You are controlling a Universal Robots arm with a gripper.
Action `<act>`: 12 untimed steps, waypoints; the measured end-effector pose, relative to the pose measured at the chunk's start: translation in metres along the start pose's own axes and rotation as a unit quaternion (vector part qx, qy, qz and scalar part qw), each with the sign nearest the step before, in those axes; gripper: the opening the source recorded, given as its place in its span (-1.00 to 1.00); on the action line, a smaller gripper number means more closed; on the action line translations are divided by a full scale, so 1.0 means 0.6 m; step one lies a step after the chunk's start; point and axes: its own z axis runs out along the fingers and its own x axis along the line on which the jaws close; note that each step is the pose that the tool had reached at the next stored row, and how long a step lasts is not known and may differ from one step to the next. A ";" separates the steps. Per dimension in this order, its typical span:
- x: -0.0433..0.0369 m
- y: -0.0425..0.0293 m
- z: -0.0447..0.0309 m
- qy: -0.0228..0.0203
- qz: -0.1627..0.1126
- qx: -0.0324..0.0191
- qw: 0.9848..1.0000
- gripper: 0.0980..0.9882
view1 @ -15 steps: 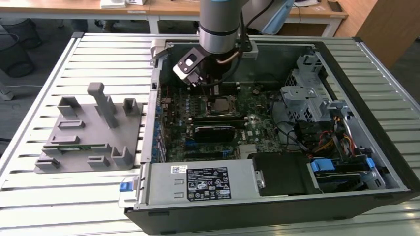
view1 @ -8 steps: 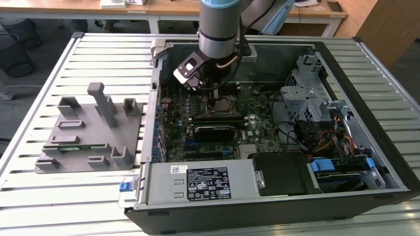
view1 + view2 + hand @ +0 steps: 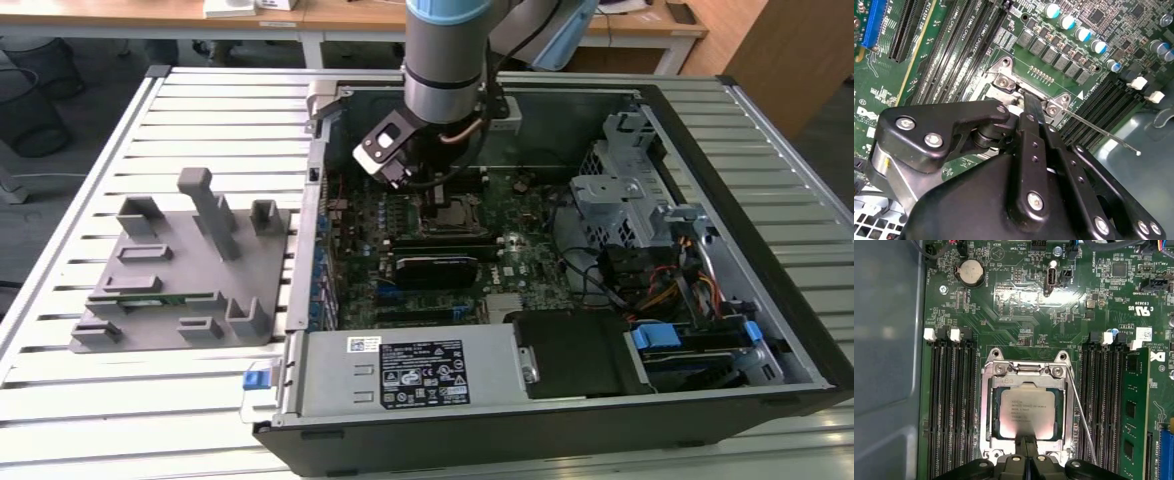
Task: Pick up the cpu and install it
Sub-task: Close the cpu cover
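In the exterior view the arm (image 3: 447, 50) drops almost straight down from the top edge, where it is cut off. It reaches into an open computer case (image 3: 787, 330) lying on a slatted metal table (image 3: 200, 100). The hand (image 3: 430, 188) hangs low over the motherboard (image 3: 527, 220) and covers only part of the socket, so the cpu can partly be made out here. A power supply (image 3: 400, 370) at the case's near edge carries label stickers. A grey fixture (image 3: 187, 270) sits on the table toward the exterior view's left, apart from the case.

In the second wrist view the hand's black linkage blocks much of the board. Its fingers (image 3: 1032, 115) run side by side down to the socket frame (image 3: 1004, 80). The thin lever rod (image 3: 1104, 132) juts out from beside them.

In the first wrist view the cpu (image 3: 1026, 410) lies flat inside the socket frame (image 3: 986, 410), silver top up with faint lines of print. The fingertips (image 3: 1021, 447) are drawn narrow, with only a seam between them, and grip nothing. They stand over the middle of one cpu edge; contact cannot be judged. A green memory stick (image 3: 1134, 405) stands in a slot to the right of the socket. White lettering dots the board around a coin cell (image 3: 970, 272).
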 end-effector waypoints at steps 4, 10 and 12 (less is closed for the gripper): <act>0.000 0.001 -0.001 0.001 0.000 0.000 1.000 -0.98; 0.001 0.012 -0.019 0.002 0.000 0.000 1.000 -0.98; 0.000 0.024 -0.019 0.002 0.000 0.000 1.000 -0.98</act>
